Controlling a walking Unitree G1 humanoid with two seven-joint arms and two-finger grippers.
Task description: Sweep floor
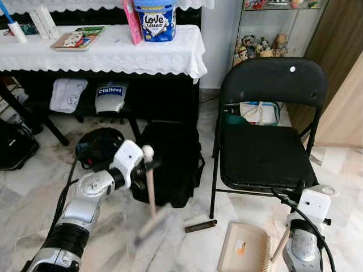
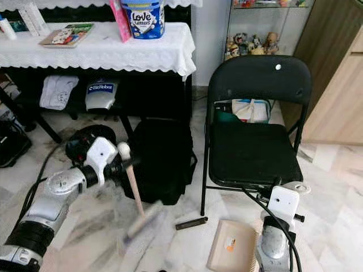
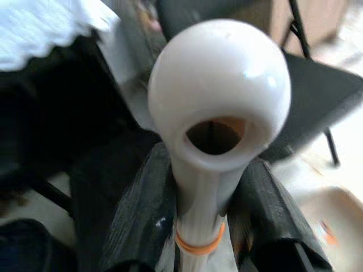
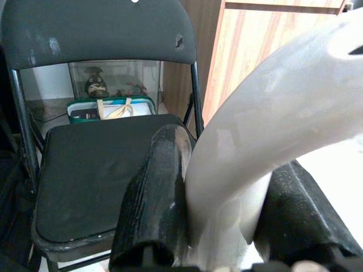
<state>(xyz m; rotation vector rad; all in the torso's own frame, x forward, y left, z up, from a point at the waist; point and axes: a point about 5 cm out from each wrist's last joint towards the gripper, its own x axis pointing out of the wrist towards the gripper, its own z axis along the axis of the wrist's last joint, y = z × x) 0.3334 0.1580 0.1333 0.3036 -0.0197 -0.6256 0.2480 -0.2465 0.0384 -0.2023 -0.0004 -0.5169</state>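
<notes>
- Table (image 1: 102, 54) with a white lace cloth runs along the far left; a book (image 1: 78, 38) lies on it and a blue "Love Letters" tub (image 1: 155, 20) stands near its right edge.
- Left gripper (image 1: 148, 168) is over the marble floor (image 1: 34, 198) in front of the table, its fingers (image 3: 136, 215) clamped on the brush (image 1: 151, 192) handle just below the rounded white knob.
- Brush handle hangs down from that grip, slightly tilted; the bristle end near the floor is motion-blurred.
- Black bag (image 1: 173, 164) sits on the floor just behind the brush, under the table's right end.
- A small dark flat bar (image 1: 200, 226) lies on the floor between the bag and the dustpan (image 1: 244, 247).
- Dustpan, beige, rests on the floor in front of the chair (image 1: 266, 136), near the chair's left front leg.
- Right gripper (image 4: 227, 221) is at the near right, its fingers (image 4: 156, 192) closed around the dustpan's pale handle.
- Black folding chair stands right of centre, seat bare.
</notes>
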